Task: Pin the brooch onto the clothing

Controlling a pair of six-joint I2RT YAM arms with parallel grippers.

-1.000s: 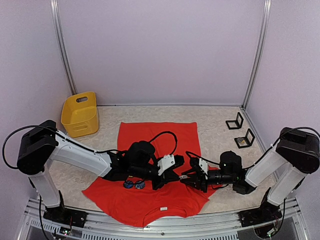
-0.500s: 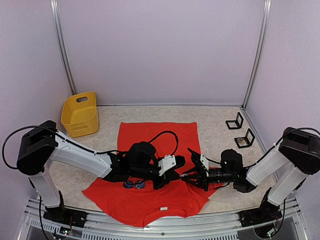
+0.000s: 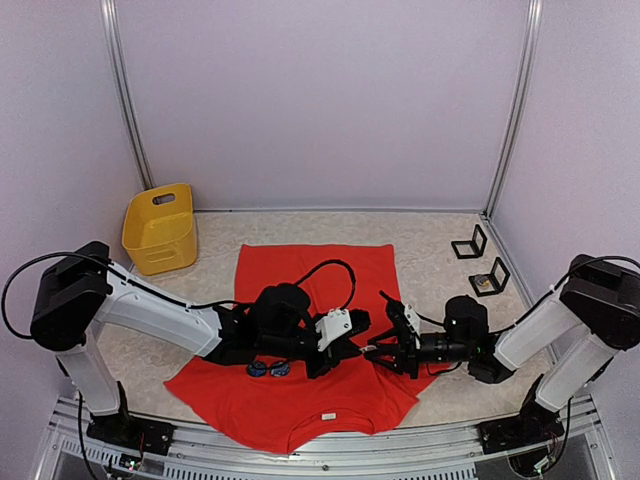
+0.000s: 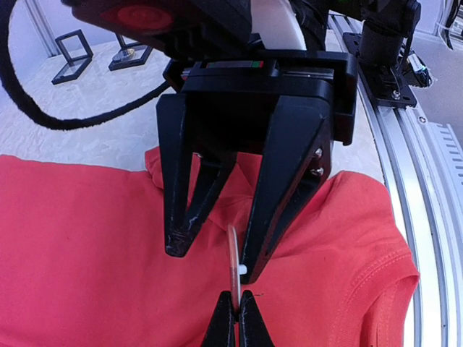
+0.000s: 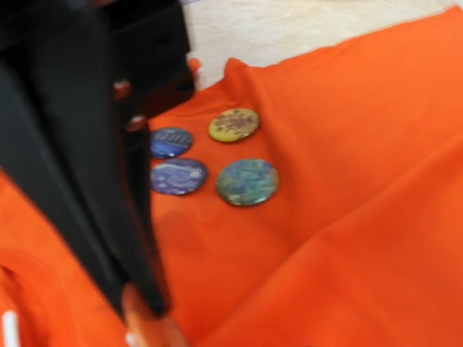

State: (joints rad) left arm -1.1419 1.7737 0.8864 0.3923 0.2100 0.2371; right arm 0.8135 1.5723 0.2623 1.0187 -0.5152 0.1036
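Observation:
The red-orange T-shirt (image 3: 312, 275) lies flat on the table, neck toward me. My left gripper (image 3: 357, 345) is over its right side, shut on a thin round brooch (image 4: 233, 264) held upright and seen edge-on above the fingertips (image 4: 226, 325). My right gripper (image 4: 213, 258) faces it with jaws spread. The brooch stands between its fingers, with its small white nub against the right-hand finger (image 4: 278, 217). In the blurred right wrist view several other brooches, among them a yellow one (image 5: 234, 124) and a green one (image 5: 247, 181), lie on the shirt (image 5: 347, 217).
A yellow basket (image 3: 160, 228) stands at the back left. Two small black stands (image 3: 468, 243) (image 3: 488, 277) sit at the back right. Two blue brooches (image 3: 268, 369) lie on the shirt under the left arm. Metal rails run along the near edge.
My right gripper has spread its jaws a little wider, and its fingers still straddle the brooch. My left gripper has stayed in place, shut on the brooch.

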